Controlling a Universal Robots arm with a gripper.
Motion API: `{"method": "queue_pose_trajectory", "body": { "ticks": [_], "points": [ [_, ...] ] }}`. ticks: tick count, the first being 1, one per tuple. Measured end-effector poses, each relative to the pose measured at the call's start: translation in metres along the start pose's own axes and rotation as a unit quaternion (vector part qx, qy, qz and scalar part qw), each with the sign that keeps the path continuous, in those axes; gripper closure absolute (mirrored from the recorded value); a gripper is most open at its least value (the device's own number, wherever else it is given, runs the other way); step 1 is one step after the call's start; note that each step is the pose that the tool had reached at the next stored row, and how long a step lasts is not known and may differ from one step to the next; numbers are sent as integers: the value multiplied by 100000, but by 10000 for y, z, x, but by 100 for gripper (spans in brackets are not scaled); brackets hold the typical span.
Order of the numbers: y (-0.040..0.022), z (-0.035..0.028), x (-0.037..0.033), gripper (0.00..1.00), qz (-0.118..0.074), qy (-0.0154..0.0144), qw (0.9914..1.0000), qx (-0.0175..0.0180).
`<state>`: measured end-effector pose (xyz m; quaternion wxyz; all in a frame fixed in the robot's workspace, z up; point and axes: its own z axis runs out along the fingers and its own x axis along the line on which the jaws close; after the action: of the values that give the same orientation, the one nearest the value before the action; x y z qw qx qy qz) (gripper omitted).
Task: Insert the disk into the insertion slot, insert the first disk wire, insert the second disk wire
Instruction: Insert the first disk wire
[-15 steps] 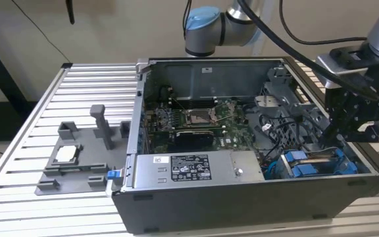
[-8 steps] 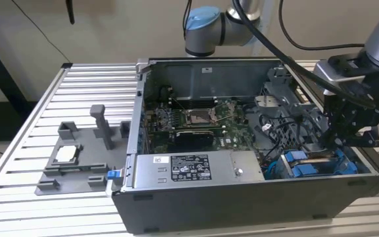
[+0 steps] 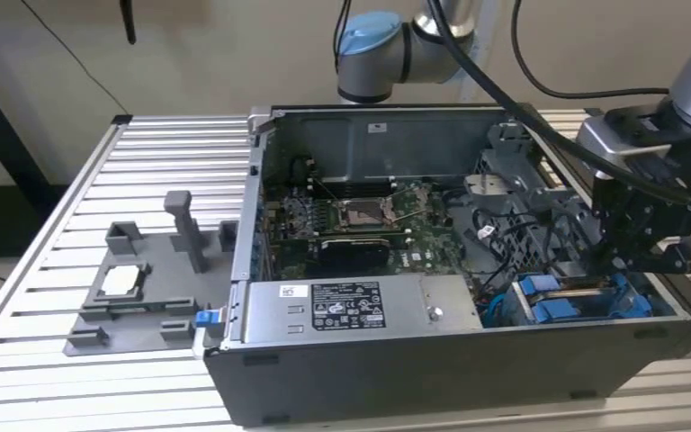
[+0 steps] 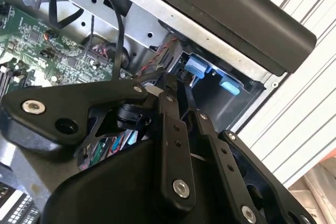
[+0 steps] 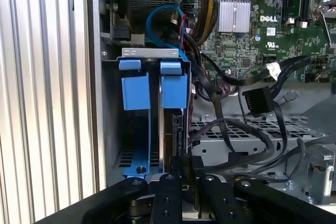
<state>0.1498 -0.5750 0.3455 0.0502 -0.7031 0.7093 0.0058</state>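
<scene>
The black end effector (image 5: 188, 165) is closed on the thin edge of the disk (image 5: 172, 129). The disk is a dark grey slab in a bright blue carrier. It stands edge-on inside the insertion slot (image 5: 135, 90), at a corner of the open computer case (image 3: 442, 369) on the slatted tabletop (image 3: 166, 153).

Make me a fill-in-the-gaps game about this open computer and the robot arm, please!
1. The gripper hangs at the insertion slot, whose plastic edges are coloured ____.
2. The circuit board inside the computer case is coloured ____.
3. The grey fixture stands on the table on the exterior view's ____ of the computer case.

Missing words: blue; green; left.
</scene>
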Motion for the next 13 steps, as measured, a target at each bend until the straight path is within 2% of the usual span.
{"method": "queue_pose_trajectory", "body": {
  "ticks": [4, 13],
  "points": [
    [2, 28, 3, 81, 114, 388, 99999, -288],
    [-5, 66, 2, 81, 121, 408, 99999, -309]
  ]
}}
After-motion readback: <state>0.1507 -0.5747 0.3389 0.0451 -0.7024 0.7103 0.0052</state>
